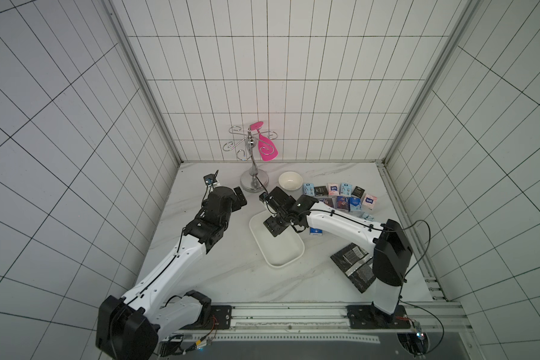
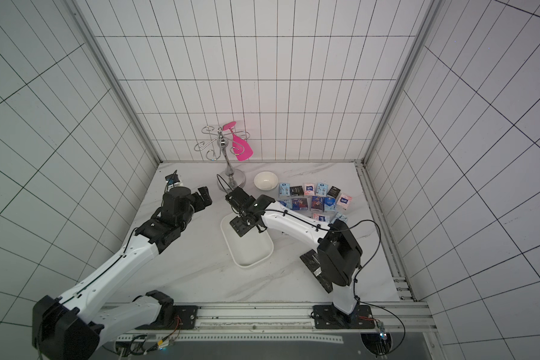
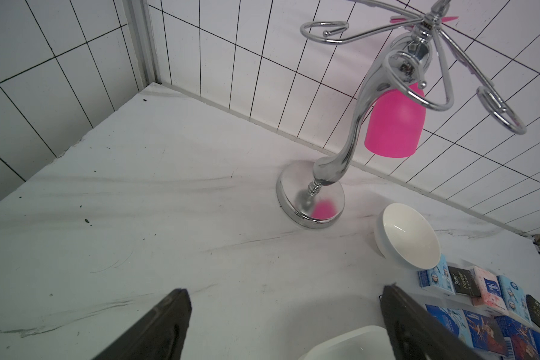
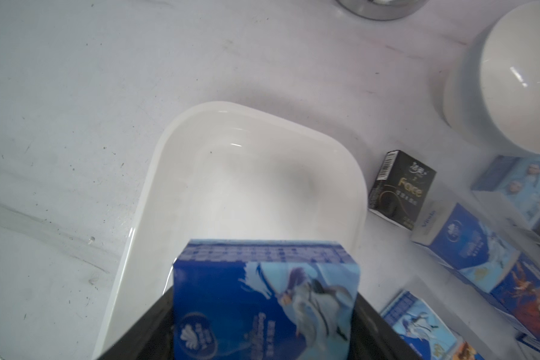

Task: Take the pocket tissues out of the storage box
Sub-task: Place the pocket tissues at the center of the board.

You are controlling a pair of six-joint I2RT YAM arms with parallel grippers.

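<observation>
My right gripper (image 4: 264, 296) is opening, with a dark blue pocket tissue packet (image 4: 231, 280) between its fingers, over the far end of the white storage box (image 4: 156, 156). In both top views this gripper (image 1: 273, 226) (image 2: 240, 225) hangs over the box (image 1: 281, 265) (image 2: 247, 265) and hides the packet. The part of the box floor that shows is bare. Several other pocket tissues (image 1: 340, 196) (image 2: 317, 196) lie in rows on the table to the right of the box. My left gripper (image 3: 284, 291) (image 1: 240, 198) is open and empty, left of the box.
A white bowl (image 1: 290, 180) sits behind the box. A chrome stand (image 1: 254, 184) with a pink cup (image 1: 267, 149) stands at the back wall. Black-and-silver foil pouches (image 1: 353, 261) lie by the right arm's base. One blue packet (image 1: 315, 231) lies under the right forearm.
</observation>
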